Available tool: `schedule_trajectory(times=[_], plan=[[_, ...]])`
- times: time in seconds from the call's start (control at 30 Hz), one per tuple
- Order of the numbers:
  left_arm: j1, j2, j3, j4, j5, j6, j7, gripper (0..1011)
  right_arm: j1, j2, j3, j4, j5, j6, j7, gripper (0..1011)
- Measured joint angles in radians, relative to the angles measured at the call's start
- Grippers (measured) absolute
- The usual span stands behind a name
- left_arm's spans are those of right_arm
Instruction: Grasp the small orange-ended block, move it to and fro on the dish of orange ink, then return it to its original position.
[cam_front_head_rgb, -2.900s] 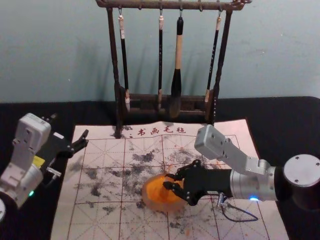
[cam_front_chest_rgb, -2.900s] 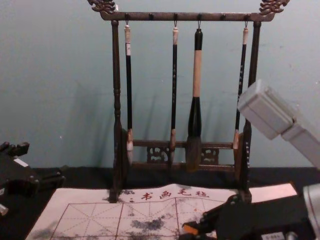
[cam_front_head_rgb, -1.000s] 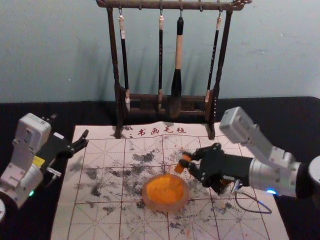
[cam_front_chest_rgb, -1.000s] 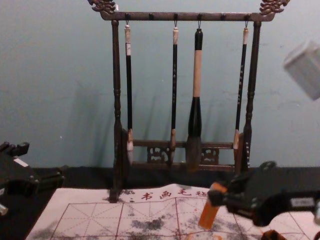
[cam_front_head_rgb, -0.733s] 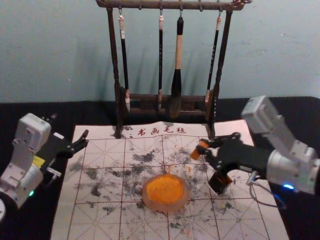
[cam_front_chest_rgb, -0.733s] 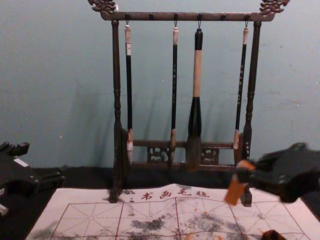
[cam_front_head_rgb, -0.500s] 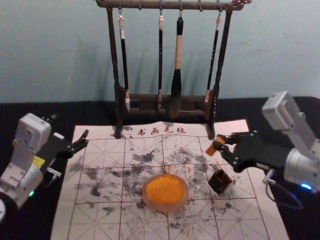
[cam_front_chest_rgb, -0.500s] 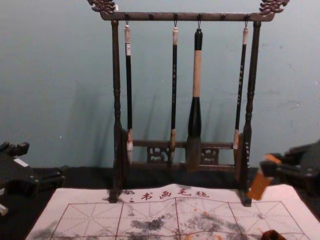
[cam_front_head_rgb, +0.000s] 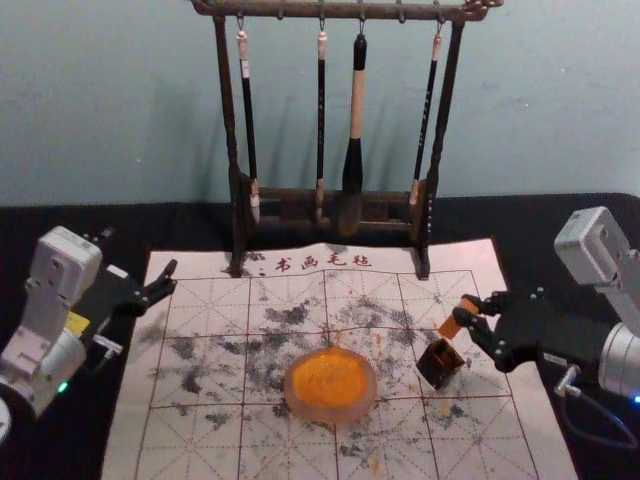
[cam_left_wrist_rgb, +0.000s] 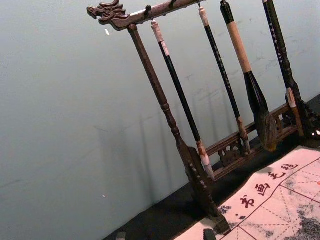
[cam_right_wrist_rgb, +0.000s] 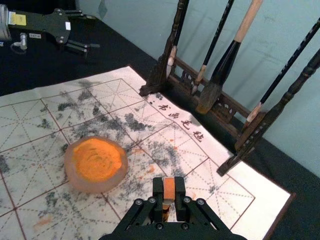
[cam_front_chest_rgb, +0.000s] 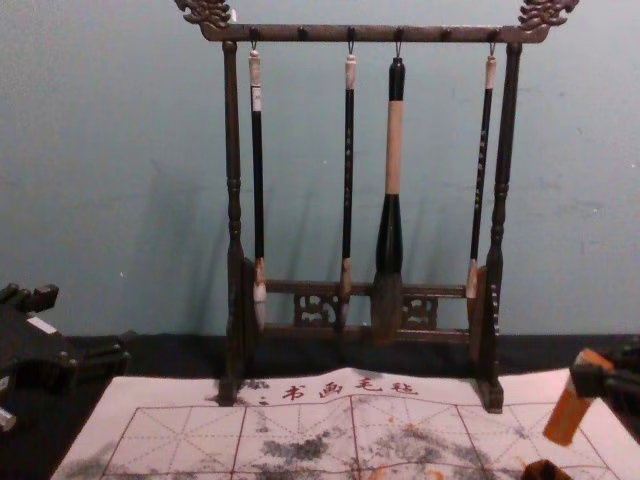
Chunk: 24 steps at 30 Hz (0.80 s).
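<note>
This is looking like a robot lab's calligraphy table: brushes (cam_front_head_rgb: 357, 90) are hanging from a wooden rack (cam_front_head_rgb: 280, 9); before the rack, a smudged, gridded mat (cam_front_head_rgb: 205, 300) and dish of orange ink (cam_front_head_rgb: 330, 380) are lying, and robot arms (cam_front_head_rgb: 66, 262) are reaching in.

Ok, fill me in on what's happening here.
The robot's right end effector grips a small orange block, raised near a small, dark, open-topped box, probably where it will go back. A round, pale dish of orange ink sits on the white gridded mat. The left end effector idles, fingers apart, by the mat's left edge.
</note>
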<state>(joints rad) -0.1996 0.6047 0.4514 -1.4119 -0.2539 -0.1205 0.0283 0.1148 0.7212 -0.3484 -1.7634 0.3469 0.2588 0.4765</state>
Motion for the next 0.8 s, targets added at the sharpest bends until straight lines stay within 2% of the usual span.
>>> schedule_trajectory(times=[0.3, 0.8], plan=[[0.000, 0.000, 0.000, 0.000, 0.000, 0.000, 0.000, 1001, -0.029, 0.007, 0.008, -0.011, 0.008, 0.003, 0.006, 107], [0.000, 0.000, 0.000, 0.000, 0.000, 0.000, 0.000, 1001, -0.027, -0.001, 0.001, 0.012, 0.007, 0.009, 0.012, 107]])
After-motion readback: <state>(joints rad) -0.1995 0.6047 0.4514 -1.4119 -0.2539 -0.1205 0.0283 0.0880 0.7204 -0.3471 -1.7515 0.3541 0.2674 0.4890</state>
